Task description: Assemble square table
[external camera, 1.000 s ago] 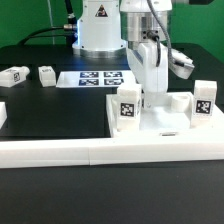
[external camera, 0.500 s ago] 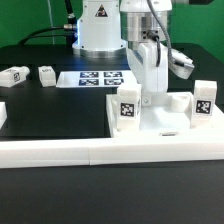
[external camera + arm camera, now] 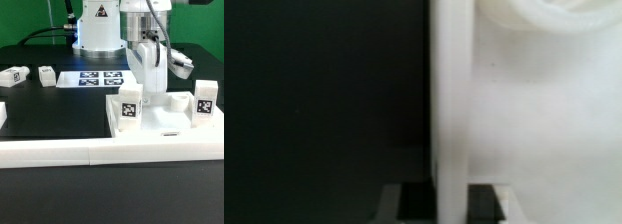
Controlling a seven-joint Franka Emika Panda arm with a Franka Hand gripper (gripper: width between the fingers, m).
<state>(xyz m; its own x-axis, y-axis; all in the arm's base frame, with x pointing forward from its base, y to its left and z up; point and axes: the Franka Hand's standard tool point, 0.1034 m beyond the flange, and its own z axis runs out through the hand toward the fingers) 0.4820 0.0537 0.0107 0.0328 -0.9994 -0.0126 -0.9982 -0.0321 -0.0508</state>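
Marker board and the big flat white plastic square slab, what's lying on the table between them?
Nothing: in the exterior view only a bare strip of black table separates the marker board from the large flat white plastic square slab.

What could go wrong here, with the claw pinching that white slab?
1. The end effector is shut on only a thin edge of the white slab, so pulling or lifting might make it slip or tilt.
2. The upright leg stands close beside the end effector and could get knocked.
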